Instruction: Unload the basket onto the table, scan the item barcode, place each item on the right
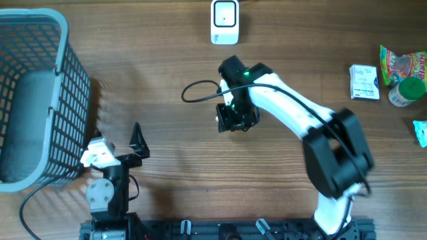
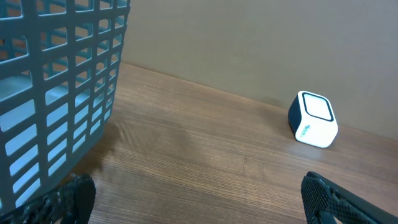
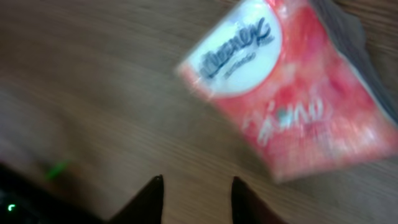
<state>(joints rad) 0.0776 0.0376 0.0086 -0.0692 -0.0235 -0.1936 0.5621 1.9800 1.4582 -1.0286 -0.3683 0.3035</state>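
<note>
Your right gripper (image 3: pixel 196 190) is open part way. In its wrist view both fingertips (image 3: pixel 152 193) stand apart with bare table (image 3: pixel 93 93) between them, and nothing is held.

The tissue pack (image 3: pixel 292 93), red with a white oval label, lies flat on the wood just beyond those tips and off to one side. It's tilted in frame and clear of both fingers. The shot is blurred, so you won't read any barcode, and I can't tell which face carries it.

From overhead, your right arm reaches in to mid-table and the gripper (image 1: pixel 237 117) points down. The pack is hidden under it there. The scanner (image 1: pixel 225 22) sits further back at the far edge of the table, well apart from the gripper.

Your left gripper (image 2: pixel 199 208) is fully open. Its wrist view shows one finger (image 2: pixel 62 199) in each bottom corner, with nothing between them and nothing touched. It's parked at the near left, just beside the grey basket (image 1: pixel 73 107).

Other stock is at the far right: a white box (image 1: pixel 364 82) and a green-pink packet (image 1: pixel 402 65), well away from both grippers.
</note>
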